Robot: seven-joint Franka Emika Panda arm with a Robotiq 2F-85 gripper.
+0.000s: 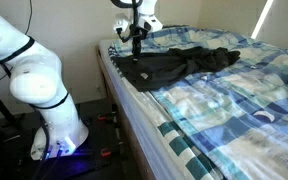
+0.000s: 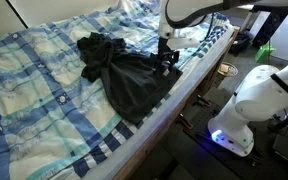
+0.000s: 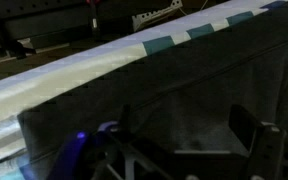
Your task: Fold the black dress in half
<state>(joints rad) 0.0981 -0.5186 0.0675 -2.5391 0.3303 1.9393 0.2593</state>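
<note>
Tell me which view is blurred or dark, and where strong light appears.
Wrist view: dim and soft; the black dress and the gripper lack sharp edges. In an exterior view a bright strip is overexposed; in an exterior view a blue glow marks the robot base.

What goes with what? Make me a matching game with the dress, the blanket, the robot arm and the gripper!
Things:
1. dress
2. blanket
3. robot arm
4. gripper

Descriptions:
A. white and rounded
B. blue and white checks
C. black and crumpled
D. open, right by the dress edge

Pairs: 1-C, 2-B, 3-A, 4-D
</note>
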